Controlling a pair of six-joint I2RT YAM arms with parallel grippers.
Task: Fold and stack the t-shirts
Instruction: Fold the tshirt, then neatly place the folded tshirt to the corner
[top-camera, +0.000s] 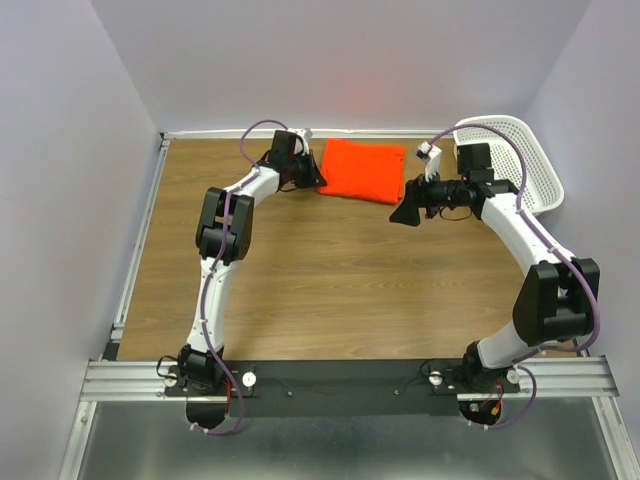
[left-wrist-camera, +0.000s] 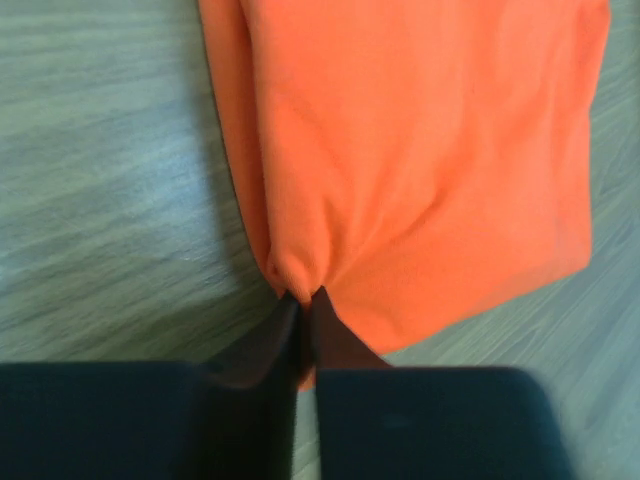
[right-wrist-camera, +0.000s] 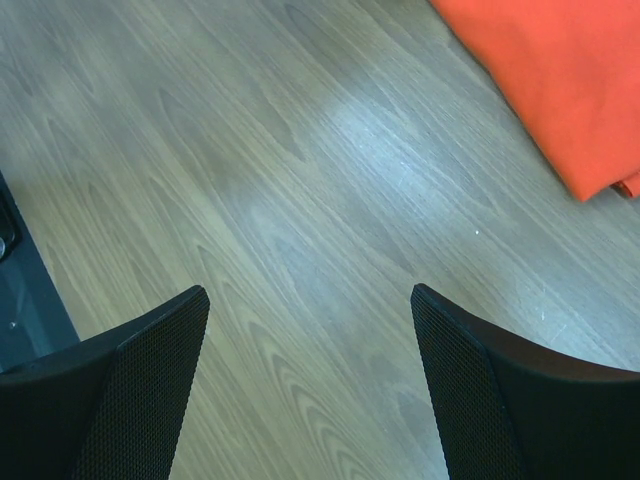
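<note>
The t-shirt lies folded into a compact rectangle on the surface, directly ahead of the left jaws and ahead and off to one side of the right jaws. The left jaws are pressed together on its near edge, pinching a small pucker of orange cloth, with creases fanning away from the tips. The right jaws stand spread wide over bare wood, with only a corner of the shirt showing beyond them and nothing between them. The cloth looks light, soft and limp: it will likely sag and drape as soon as it leaves the surface, and it holds no shape of its own. It is not fragile and looks unlikely to slip from a firm pinch, but the layers can slide over one another. A narrow nip like this one probably gathers only a little fabric, so a pull could bunch the fold or peel the top layer open. The safer hold seems to be a deeper bite through all layers at an edge or corner, ideally one on each side of the bundle.
</note>
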